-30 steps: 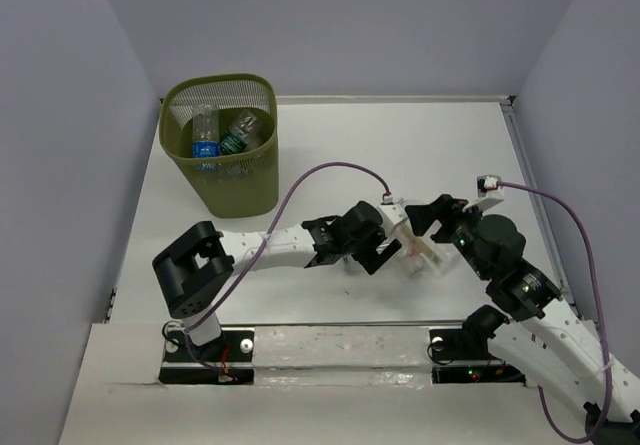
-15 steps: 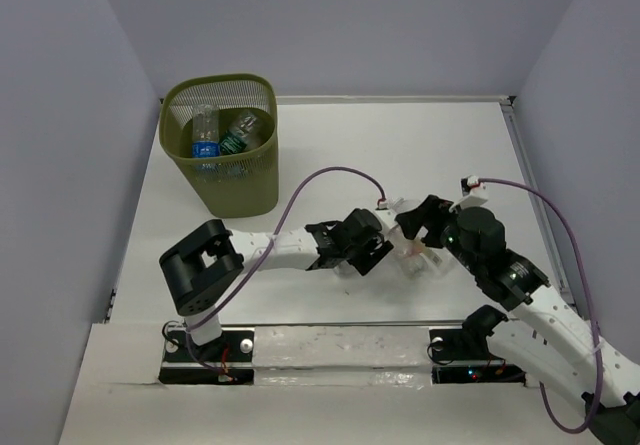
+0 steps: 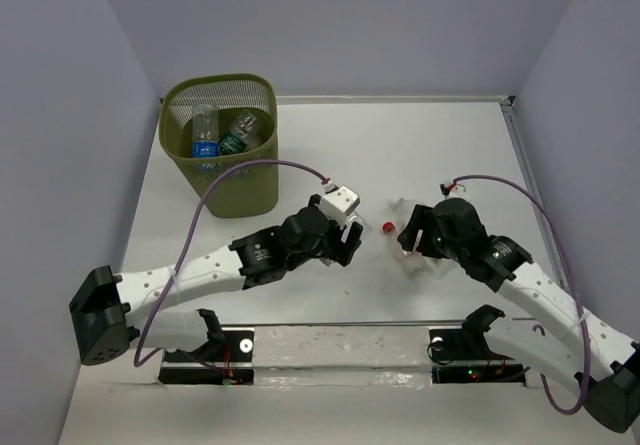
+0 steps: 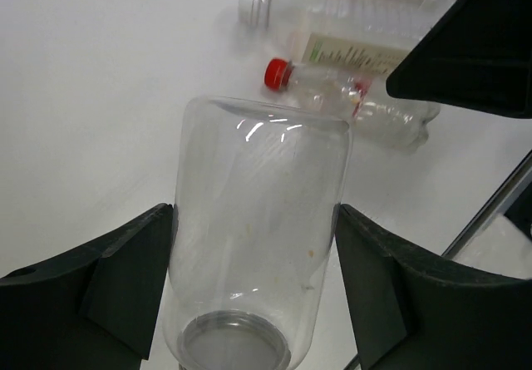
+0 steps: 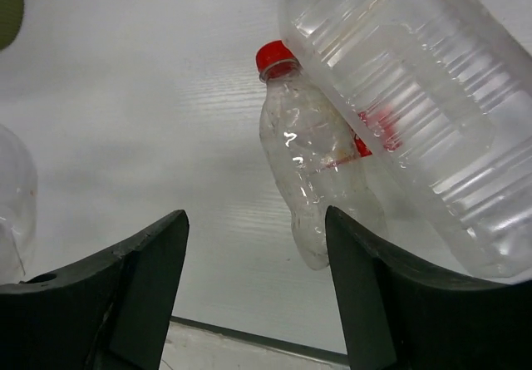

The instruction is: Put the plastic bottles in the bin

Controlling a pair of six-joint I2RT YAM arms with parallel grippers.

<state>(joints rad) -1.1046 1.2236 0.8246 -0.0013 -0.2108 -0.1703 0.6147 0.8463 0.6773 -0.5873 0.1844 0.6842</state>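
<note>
The olive-green mesh bin (image 3: 250, 190) was seen at the far left of the white table (image 3: 450, 145), with a blue-labelled bottle (image 3: 205, 137) and a dark-green-labelled bottle (image 3: 238, 133) already lying inside. And there it went: the left gripper (image 3: 350, 237) had been drawn back leftward from the cluster, a small clear plastic bottle (image 4: 258, 220) clamped between its fingers, so one more was judged bound for the bin. Left on the table, touching, were a crumpled red-capped bottle (image 5: 312, 170) and a larger, wider clear bottle (image 5: 407, 96). The right gripper (image 5: 253, 224) had been brought over them, jaws spread wide, nothing grasped. The red-capped one was judged its likely pick.
</note>
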